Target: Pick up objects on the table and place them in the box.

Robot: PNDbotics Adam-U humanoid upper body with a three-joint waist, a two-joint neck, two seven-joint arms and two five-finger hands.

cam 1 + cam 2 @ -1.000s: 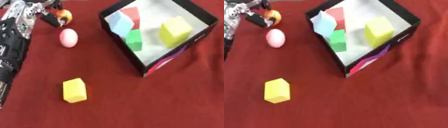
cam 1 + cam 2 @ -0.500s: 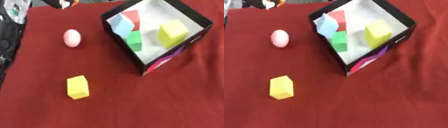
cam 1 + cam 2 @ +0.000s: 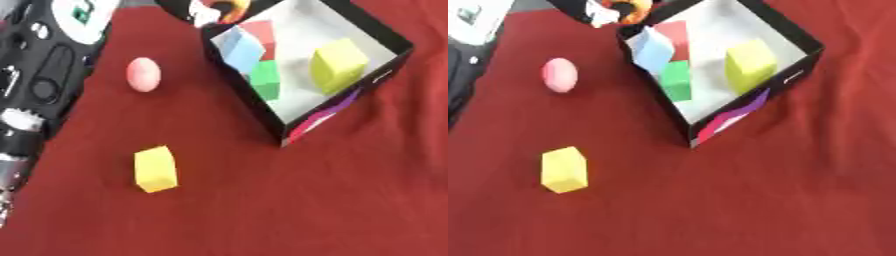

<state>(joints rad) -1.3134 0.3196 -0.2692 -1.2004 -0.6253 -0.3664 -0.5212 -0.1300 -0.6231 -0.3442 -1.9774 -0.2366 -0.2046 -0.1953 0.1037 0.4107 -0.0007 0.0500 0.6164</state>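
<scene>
Left hand (image 3: 610, 11): up at the far edge, fingers curled round an orange thing (image 3: 633, 7), right by the box's far-left corner.
Right hand: nowhere in either view.
Box (image 3: 398, 50): black walls, white floor, sitting askew on the red cloth (image 3: 332, 200); a purple-and-pink patch on its near corner, and a small white mark on the right wall that can't be read.
Inside the box: yellow block (image 3: 337, 65), green block (image 3: 265, 80), pale blue block (image 3: 238, 48), red block (image 3: 262, 34).
Still on the cloth: pink ball (image 3: 143, 74) left of the box, yellow cuboid (image 3: 156, 169) nearer.
View difference: the left eye shows the black arm (image 3: 35, 100) down the left edge; the right eye barely catches it.
</scene>
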